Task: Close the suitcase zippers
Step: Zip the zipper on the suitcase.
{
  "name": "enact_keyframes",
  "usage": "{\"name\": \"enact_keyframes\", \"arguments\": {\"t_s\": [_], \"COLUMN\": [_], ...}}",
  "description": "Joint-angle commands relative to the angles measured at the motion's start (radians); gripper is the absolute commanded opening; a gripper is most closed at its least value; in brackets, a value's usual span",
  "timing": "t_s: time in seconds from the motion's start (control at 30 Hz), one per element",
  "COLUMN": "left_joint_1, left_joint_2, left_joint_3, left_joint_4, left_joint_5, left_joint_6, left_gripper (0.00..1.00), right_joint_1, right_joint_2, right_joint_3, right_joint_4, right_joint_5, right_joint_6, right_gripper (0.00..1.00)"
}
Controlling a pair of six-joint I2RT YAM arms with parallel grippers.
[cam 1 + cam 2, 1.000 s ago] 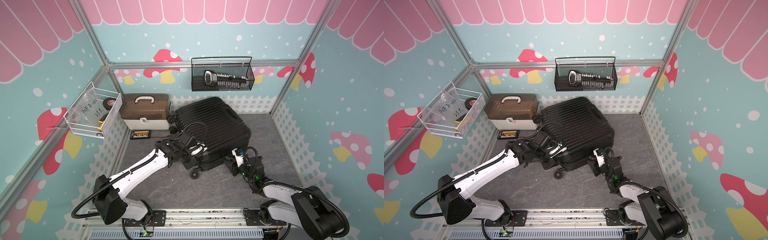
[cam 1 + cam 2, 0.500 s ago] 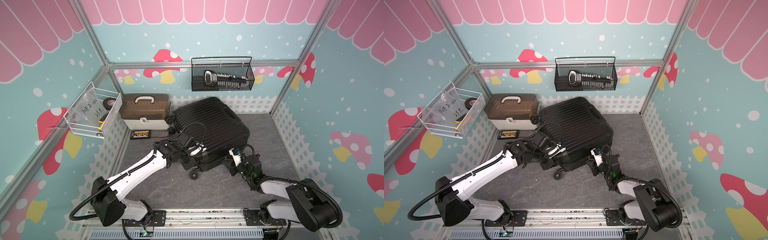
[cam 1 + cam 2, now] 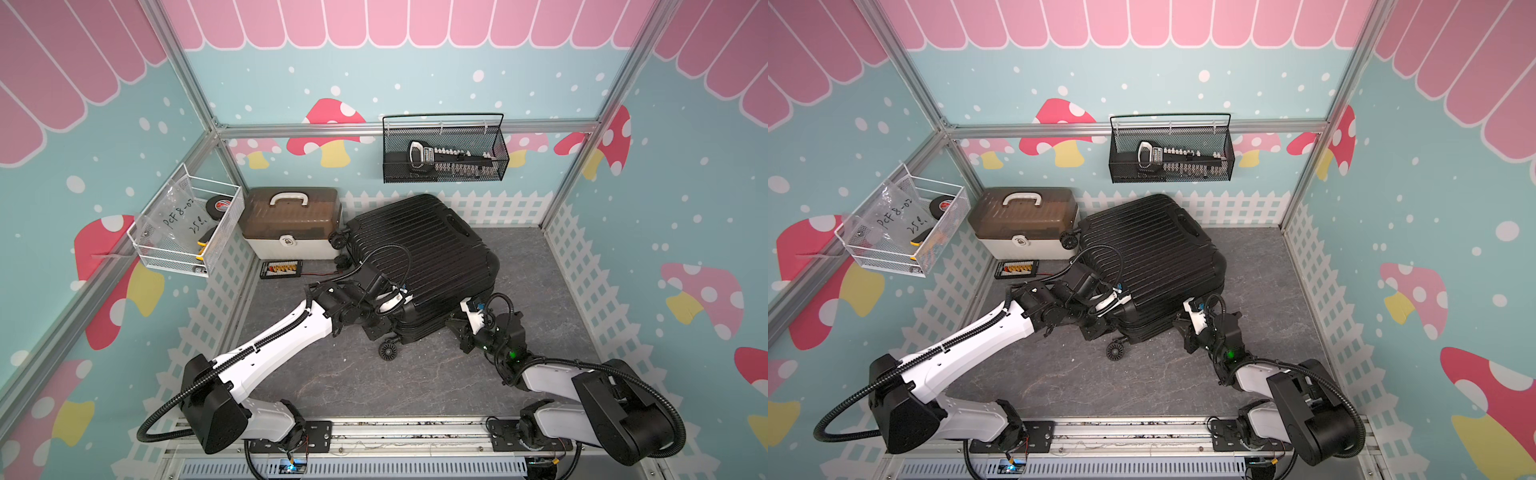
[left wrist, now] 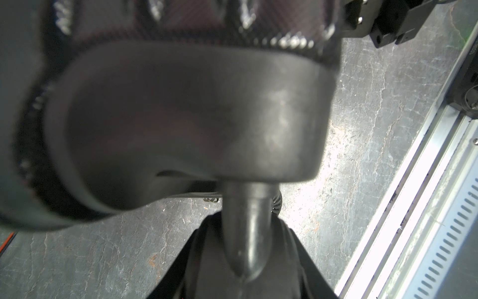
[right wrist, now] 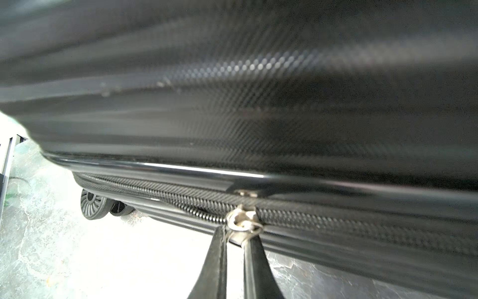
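Observation:
The black ribbed suitcase (image 3: 419, 249) (image 3: 1150, 245) lies flat on the grey floor, lid down. My left gripper (image 3: 376, 320) (image 3: 1096, 320) is at its near left corner. In the left wrist view that gripper (image 4: 244, 225) is shut on the black stem (image 4: 245, 233) of a suitcase wheel mount. My right gripper (image 3: 455, 328) (image 3: 1183, 328) is at the near right edge. In the right wrist view it (image 5: 235, 233) is shut on the silver zipper pull (image 5: 243, 222). Zipper teeth (image 5: 165, 198) lie bare on one side of the pull; on the other side the seam looks joined.
A brown-lidded white box (image 3: 291, 224) stands against the suitcase's far left corner, with a small black board (image 3: 280, 269) in front of it. A wire basket (image 3: 187, 232) hangs on the left wall and a black mesh basket (image 3: 444, 153) on the back wall. One suitcase wheel (image 3: 387, 351) juts toward the front rail (image 3: 374, 432).
My right gripper has stayed at the suitcase's near edge and its jaws have come together on the zipper pull. The left arm has held still.

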State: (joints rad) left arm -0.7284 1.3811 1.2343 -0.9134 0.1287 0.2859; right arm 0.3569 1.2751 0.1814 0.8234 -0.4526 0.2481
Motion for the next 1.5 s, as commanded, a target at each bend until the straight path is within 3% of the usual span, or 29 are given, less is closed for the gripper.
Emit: {"name": "enact_keyframes", "arguments": {"t_s": [0.0, 0.2, 0.4, 0.7, 0.97, 1.17, 1.47], "left_joint_1": [-0.011, -0.011, -0.04, -0.069, -0.084, -0.092, -0.11], "left_joint_2": [-0.063, -0.047, -0.004, 0.0, 0.014, 0.018, 0.134], "left_joint_3": [0.024, 0.025, 0.03, 0.04, 0.043, 0.001, 0.043], "left_joint_4": [0.078, 0.165, 0.205, 0.217, 0.384, 0.587, 0.757], "left_joint_5": [-0.002, -0.093, -0.023, 0.024, -0.064, -0.077, -0.055], "left_joint_6": [-0.032, -0.124, -0.146, -0.158, -0.405, -0.509, -0.629], "left_gripper": [0.02, 0.01, 0.01, 0.01, 0.0, 0.0, 0.0], "right_joint_1": [-0.001, 0.0, 0.002, 0.01, 0.085, 0.168, 0.276], "right_joint_2": [-0.078, -0.223, -0.276, -0.237, -0.297, -0.377, -0.403], "right_joint_3": [-0.017, -0.049, -0.051, -0.019, -0.025, -0.025, -0.024], "right_joint_4": [0.069, -0.062, -0.14, -0.163, -0.222, -0.315, -0.335], "right_joint_5": [0.001, -0.002, -0.007, -0.003, 0.035, 0.084, 0.126], "right_joint_6": [0.0, -0.006, -0.029, -0.039, -0.074, -0.108, -0.09], "right_gripper": [0.0, 0.0, 0.0, 0.0, 0.0, 0.0, 0.0]}}
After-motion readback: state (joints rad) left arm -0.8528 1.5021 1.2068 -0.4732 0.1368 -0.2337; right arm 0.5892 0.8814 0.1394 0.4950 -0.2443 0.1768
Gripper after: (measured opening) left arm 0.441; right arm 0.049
